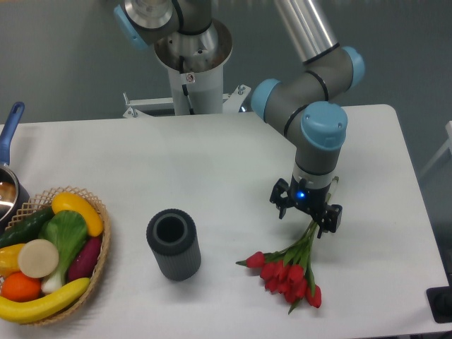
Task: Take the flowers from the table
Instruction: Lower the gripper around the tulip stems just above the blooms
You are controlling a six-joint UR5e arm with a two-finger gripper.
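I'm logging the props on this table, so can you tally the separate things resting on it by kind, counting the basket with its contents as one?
Bunch of red flowers: 1
Dark grey ribbed cylinder cup: 1
Wicker basket of fruit and vegetables: 1
Pot with blue handle, at the left edge: 1
Total: 4
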